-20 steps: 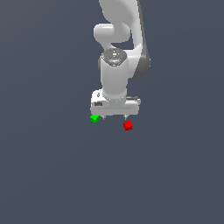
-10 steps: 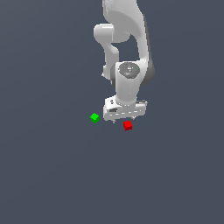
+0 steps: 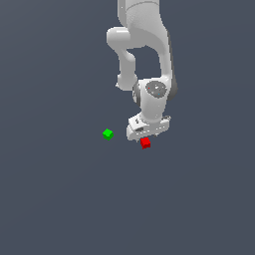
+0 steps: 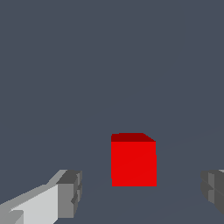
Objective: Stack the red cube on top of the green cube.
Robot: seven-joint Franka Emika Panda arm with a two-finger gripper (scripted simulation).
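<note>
The gripper, jaws spread wide and empty, is lining up on the red cube. Next, it likely needs closing before carrying to the green cube.

Red cube seemingly between spread fingers.

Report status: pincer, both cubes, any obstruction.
Pincer open, fingers either side of red cube, not touching. Green cube apart, toward exterior view's left, bare on top. No obstruction visible.
</note>
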